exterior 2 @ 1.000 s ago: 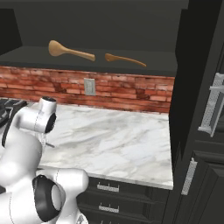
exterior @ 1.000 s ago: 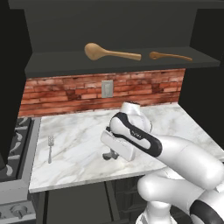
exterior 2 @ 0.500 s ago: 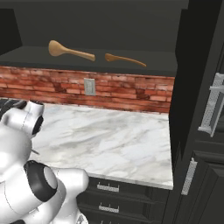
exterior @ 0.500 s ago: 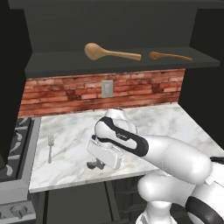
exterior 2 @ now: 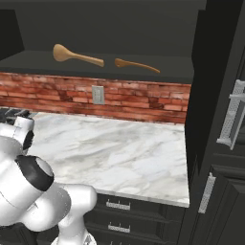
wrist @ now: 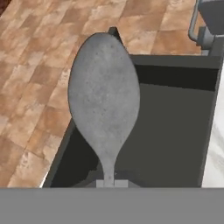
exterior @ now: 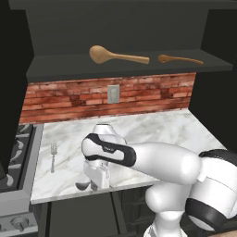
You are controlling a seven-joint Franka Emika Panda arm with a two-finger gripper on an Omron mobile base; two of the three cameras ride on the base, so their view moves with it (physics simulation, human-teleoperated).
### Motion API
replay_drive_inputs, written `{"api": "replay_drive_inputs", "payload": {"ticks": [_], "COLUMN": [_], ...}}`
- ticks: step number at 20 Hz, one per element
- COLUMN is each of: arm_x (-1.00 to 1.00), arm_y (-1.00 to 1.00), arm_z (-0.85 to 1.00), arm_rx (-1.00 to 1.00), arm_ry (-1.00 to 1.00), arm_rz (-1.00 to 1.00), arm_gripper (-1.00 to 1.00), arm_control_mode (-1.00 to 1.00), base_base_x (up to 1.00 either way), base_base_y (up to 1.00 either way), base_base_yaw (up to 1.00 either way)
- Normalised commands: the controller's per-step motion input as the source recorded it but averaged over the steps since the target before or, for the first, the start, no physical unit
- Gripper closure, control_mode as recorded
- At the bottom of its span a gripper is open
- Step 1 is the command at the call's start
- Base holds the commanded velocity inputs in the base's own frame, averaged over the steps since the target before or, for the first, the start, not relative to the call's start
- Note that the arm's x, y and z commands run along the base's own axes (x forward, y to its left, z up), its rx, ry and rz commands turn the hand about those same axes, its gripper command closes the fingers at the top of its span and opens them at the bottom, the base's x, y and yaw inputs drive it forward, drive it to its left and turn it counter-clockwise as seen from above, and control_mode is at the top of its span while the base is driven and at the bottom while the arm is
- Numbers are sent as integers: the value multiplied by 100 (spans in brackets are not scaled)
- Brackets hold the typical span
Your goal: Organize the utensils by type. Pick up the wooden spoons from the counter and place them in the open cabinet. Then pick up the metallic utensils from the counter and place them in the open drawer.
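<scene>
The small silver-grey metal spoon (wrist: 104, 105) is clamped by its handle in the hand (exterior: 92, 184), bowl pointing away, above the shallow dark grey open drawer (wrist: 175, 131) with tan floor tiles beyond. In the left base view the hand hangs at the front edge of the white marble bench (exterior: 152, 132), the spoon's bowl just above the edge. The thin silver fork (exterior: 53, 155) lies on the bench near the stove side. The large light-tan wooden spoon (exterior: 115, 55) and the thinner orange-brown wooden spoon (exterior: 178, 59) lie on the dark upper cabinet's shelf (exterior: 60, 67), apart.
</scene>
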Motion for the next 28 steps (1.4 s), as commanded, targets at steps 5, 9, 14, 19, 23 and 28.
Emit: {"api": "replay_drive_inputs", "payload": {"ticks": [5,9,14,19,23,28], "arm_x": [-1,-10,-14,-2,0,4], "arm_y": [33,30,26,9,9,8], "arm_z": [-14,-16,-30,-42,-30,-21], "arm_rx": [-31,-28,-34,-42,-39,-26], "arm_ry": [6,6,0,-1,-2,0], "arm_rz": [-35,-36,-27,-3,9,17], "arm_gripper": [100,100,100,100,100,100], "arm_control_mode": [-100,-100,-100,-100,-100,-100], "base_base_x": [0,0,0,0,0,0], "base_base_y": [0,0,0,0,0,0], "base_base_yaw": [0,0,0,0,0,0]}}
